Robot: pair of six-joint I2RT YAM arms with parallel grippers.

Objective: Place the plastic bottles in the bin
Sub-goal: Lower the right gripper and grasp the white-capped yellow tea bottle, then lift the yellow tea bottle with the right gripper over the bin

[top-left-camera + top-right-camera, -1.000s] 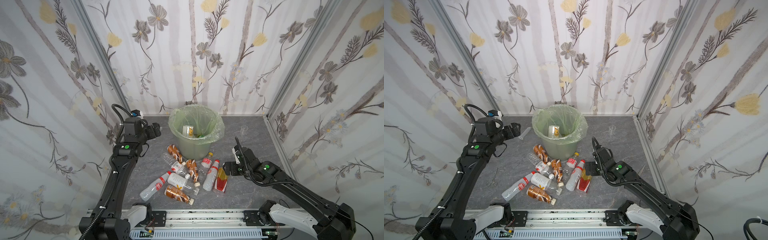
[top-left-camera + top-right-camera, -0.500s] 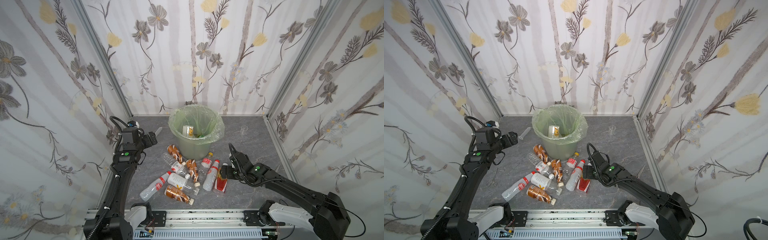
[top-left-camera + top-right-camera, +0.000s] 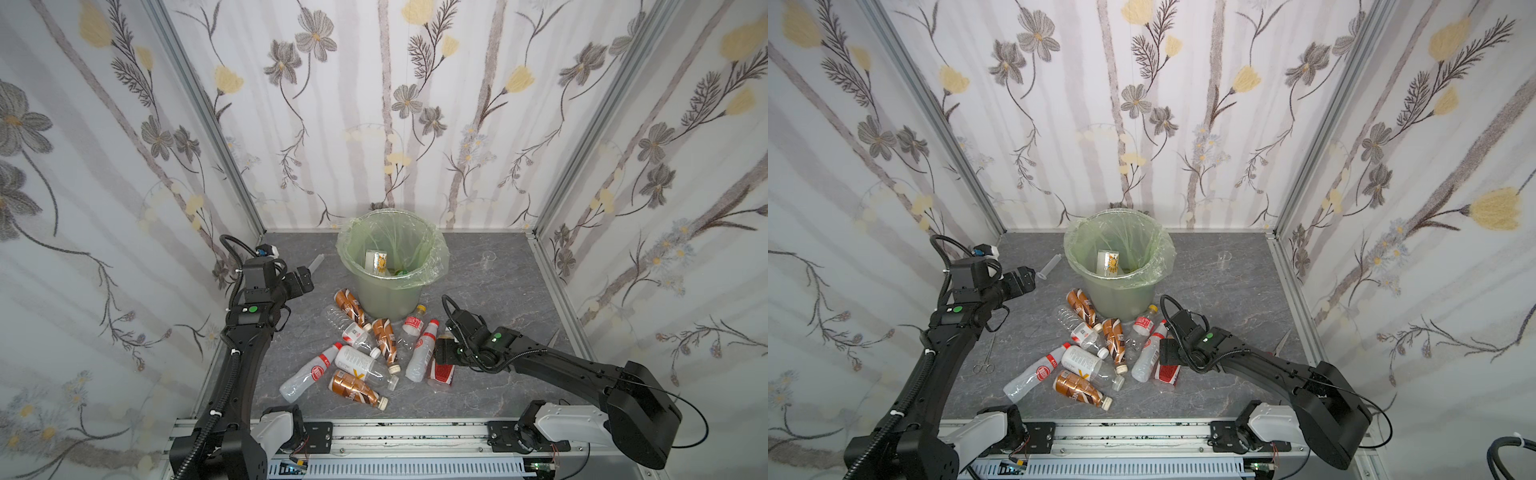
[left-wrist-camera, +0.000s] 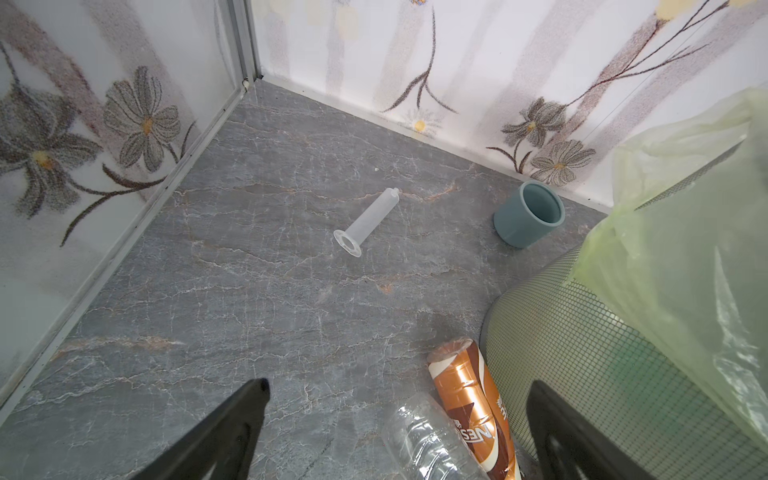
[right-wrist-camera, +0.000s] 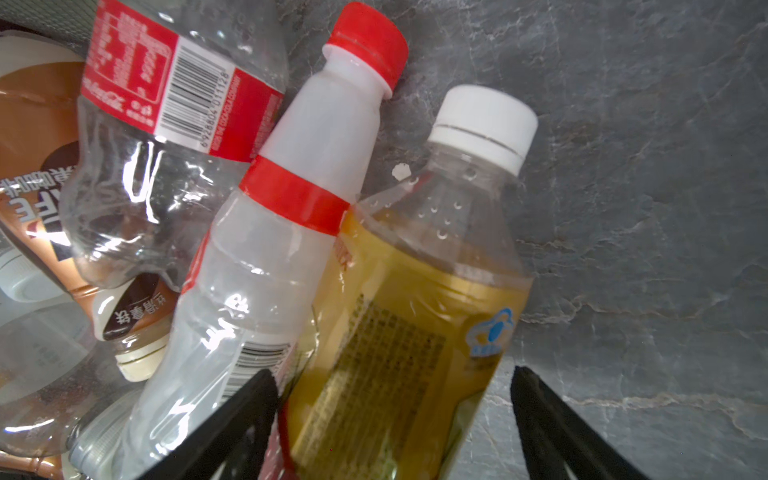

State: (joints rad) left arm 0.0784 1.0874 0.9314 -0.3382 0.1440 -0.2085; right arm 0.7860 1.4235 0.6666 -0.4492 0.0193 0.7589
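Plastic bottles [image 3: 359, 362] lie heaped on the grey bench [image 3: 498, 291], right in front of the bin [image 3: 388, 293], and I can see a white-and-yellow packet [image 3: 376, 262] down inside the green liner. On my right wrist feed, the right fingers [image 5: 232, 436] are spread and straddle the yellow-labelled bottle [image 5: 399, 332] with the white cap. One finger sits at the seam between it and the milky red-capped bottle [image 5: 316, 137]; the other stands clear of it over bare bench, so no pinch. In both top views that arm reaches in low at the right edge of the heap. Over on the left, the left fingers [image 4: 224, 432] are spread wide with nothing between them, hanging above the bench beside the bin's mesh wall. Below them a copper-brown bottle [image 4: 469, 390] lies against the bin's foot, with a clear bottle [image 4: 424, 444] touching it. Farther off, a clear syringe [image 4: 368, 220] lies alone, and a blue-grey cup [image 4: 528, 216] sits near the back wall.
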